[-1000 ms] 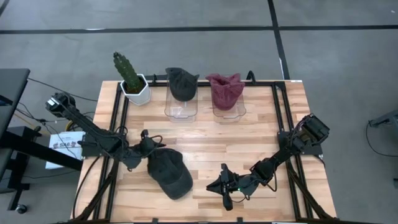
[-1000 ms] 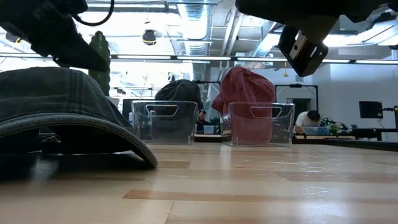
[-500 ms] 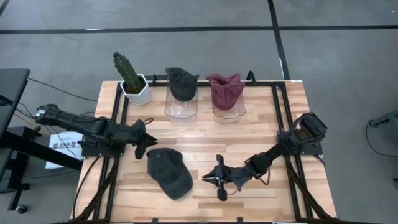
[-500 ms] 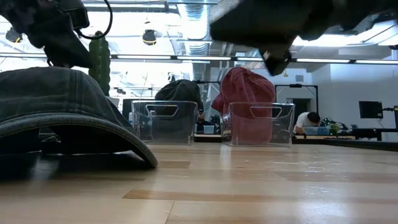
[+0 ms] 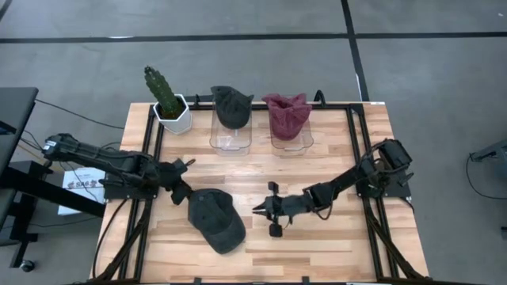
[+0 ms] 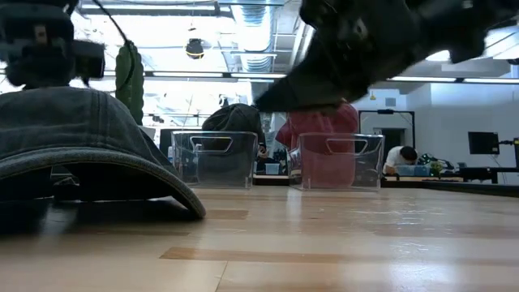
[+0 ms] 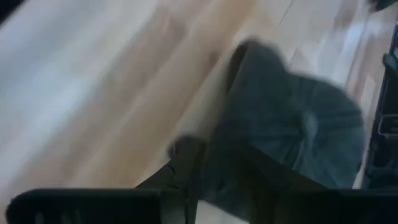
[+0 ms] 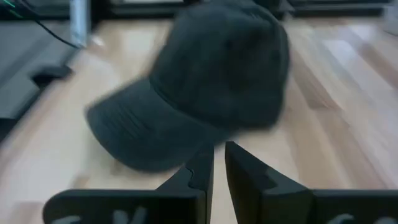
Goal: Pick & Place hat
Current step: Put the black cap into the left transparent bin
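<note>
i see the dark cap lying flat on the wooden table, crown up, toward the front-left of the middle, held by nothing. the right gripper is stretched out well above the boards and points straight at the cap's right side; its tips are up in the air, still short of the fabric with a clear gap between them. through the right wrist view the two dark fingers stand nearly together with only a narrow slit between them, nothing pinched there, and the cap fills the space ahead of them, brim turned to one side.

the left gripper hangs at the cap's upper left edge, close by the crown. from the left wrist view the cap is right beyond that arm's fingers, but i cannot tell whether they touch it, nor how wide they are parted.

behind, two clear bins each carry a hat, a dark one and a maroon one, beside a potted cactus.
</note>
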`<action>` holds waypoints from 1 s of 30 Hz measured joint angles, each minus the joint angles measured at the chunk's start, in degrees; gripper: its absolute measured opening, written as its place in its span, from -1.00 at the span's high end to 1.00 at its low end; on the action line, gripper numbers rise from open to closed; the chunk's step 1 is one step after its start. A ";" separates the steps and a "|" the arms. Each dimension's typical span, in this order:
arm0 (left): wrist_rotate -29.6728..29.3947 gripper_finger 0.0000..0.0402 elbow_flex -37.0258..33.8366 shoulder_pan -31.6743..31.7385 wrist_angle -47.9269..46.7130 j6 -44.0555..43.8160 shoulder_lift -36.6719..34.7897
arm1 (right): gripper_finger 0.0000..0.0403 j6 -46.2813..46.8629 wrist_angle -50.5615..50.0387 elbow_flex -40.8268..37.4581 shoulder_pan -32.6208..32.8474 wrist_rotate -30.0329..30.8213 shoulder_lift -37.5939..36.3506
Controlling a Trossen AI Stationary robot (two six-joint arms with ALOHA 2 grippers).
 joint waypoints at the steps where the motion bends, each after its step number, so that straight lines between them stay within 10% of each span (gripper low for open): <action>1: 1.58 0.54 -0.71 -0.02 0.28 -1.34 0.54 | 0.84 -0.10 1.38 0.00 -0.93 -2.26 0.00; 6: 7.66 0.54 -4.18 -0.02 8.27 -3.26 3.71 | 0.84 1.72 7.10 0.02 -4.82 -11.97 -0.04; 30: 15.40 0.54 -5.21 -0.04 41.86 4.20 23.31 | 0.77 1.34 8.22 9.73 -3.22 -22.44 6.40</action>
